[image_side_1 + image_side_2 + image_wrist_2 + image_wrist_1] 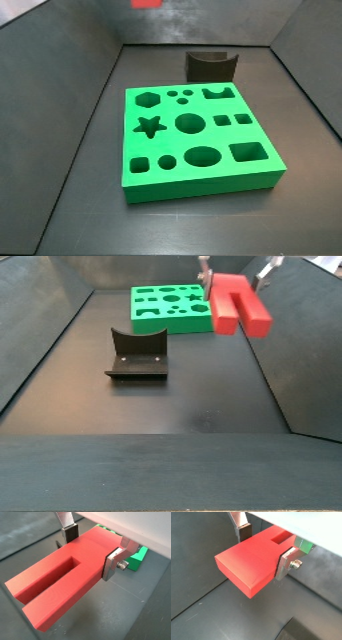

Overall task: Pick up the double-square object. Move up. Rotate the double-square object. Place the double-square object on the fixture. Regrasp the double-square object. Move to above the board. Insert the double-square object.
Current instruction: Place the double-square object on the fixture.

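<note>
My gripper [264, 549] is shut on the red double-square object [251, 562], one silver finger [286, 563] on each flank. In a wrist view [57, 587] its notched end with two square prongs points away from the fingers. In a side view the gripper [238, 278] holds the red object [241, 303] high in the air, to the right of the green board [171, 306] and well above the floor. The dark fixture [136, 354] stands on the floor nearer the camera. In a side view the board [198, 140] lies flat with the fixture [211, 65] behind it.
Dark walls enclose the grey floor [201, 396] on all sides. A corner of the green board [137, 559] shows behind the held object in one wrist view. A small red patch [147, 3] shows at the upper edge of a side view.
</note>
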You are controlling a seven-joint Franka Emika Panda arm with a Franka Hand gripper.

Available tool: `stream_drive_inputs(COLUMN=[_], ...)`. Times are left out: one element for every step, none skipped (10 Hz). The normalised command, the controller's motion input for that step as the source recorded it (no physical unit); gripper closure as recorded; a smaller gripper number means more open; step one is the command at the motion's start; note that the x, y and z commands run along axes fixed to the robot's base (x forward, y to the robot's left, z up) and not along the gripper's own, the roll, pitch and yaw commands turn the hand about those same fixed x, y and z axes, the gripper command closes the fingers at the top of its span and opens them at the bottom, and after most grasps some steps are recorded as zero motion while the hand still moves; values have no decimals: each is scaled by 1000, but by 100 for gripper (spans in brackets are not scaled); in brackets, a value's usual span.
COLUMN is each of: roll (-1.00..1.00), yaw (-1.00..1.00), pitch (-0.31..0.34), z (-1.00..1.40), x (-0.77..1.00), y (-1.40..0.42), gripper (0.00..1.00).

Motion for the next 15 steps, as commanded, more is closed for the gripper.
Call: stream_drive_inputs(roll=[-188, -181, -170, -160, -140, -132, -109, -99, -89, -79, -73, -68, -64, -1000, -1000], yaw=[-164, -116, -70, -49, -29, -21, -12, -3, 6, 15, 22, 26, 27, 123, 113], pitch=[152, 112, 84, 76, 70, 67, 68, 72, 75, 83, 90, 98, 107, 76, 87], z=[-236, -209, -187, -177, -162, -153, -138, -127, -115, -101, -90, -79, -68, 730, 689], x=[1000, 1000, 1000, 1000, 1000, 1000, 1000, 1000, 1000, 1000, 1000, 1000, 1000, 971, 783], y=[-190, -169, -150, -140, -123, -117, -101, -92, -81, -70, -63, -55, -45, -913, -746], gripper=[100, 100, 100, 100, 100, 100, 100, 100, 100, 100, 100, 100, 100, 100, 100])
